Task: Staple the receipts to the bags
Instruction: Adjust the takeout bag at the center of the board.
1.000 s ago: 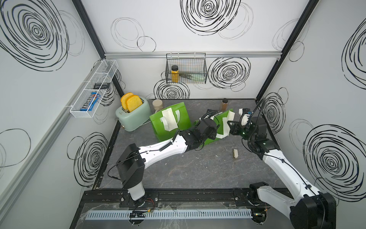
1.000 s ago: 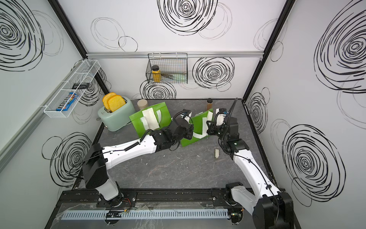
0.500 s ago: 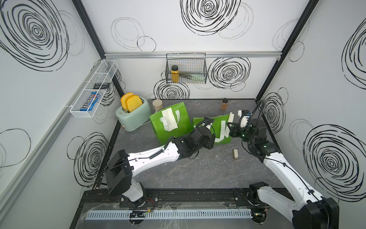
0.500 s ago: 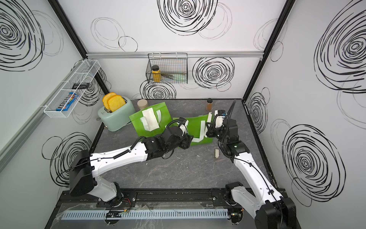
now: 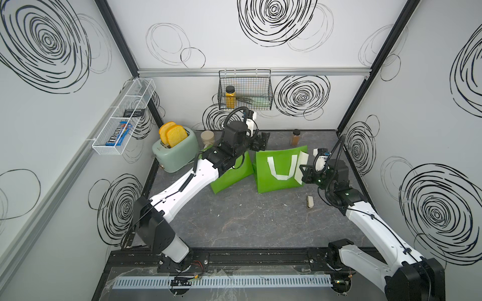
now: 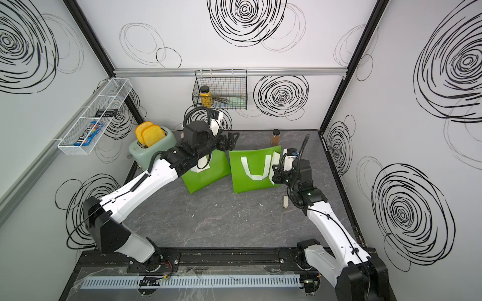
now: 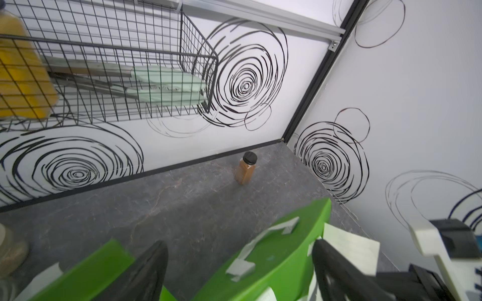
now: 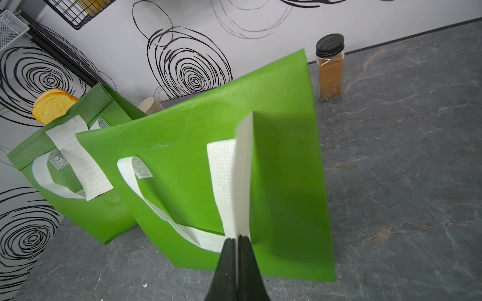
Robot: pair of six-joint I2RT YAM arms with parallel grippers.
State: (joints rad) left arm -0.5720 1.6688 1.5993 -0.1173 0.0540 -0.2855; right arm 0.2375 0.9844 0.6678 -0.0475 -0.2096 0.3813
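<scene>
Two green bags stand upright, side by side, toward the back of the bench (image 5: 247, 216). The left bag (image 5: 229, 174) is partly under the left arm. The right bag (image 5: 279, 179) stands in front of the right arm.

Treat the bags as light, limp fabric that is likely to slide or buckle when pushed. Treat the receipts as thin paper that creases and tears easily. Pinch a receipt flat near a short end.

One lined receipt (image 8: 78, 156) lies on the left bag, across its handle. The other receipt (image 8: 243, 177) stands edge-on over the right bag, beside its handle strap.

- **Right claw** (image 8: 237, 242): fingers together, clamped on the near end of the upright receipt. The arm reaches low and forward.
- **Left claw** (image 5: 259, 142): fingers wide apart, holding nothing. It is raised above the bags' far edges, and the forearm crosses the left bag.
</scene>
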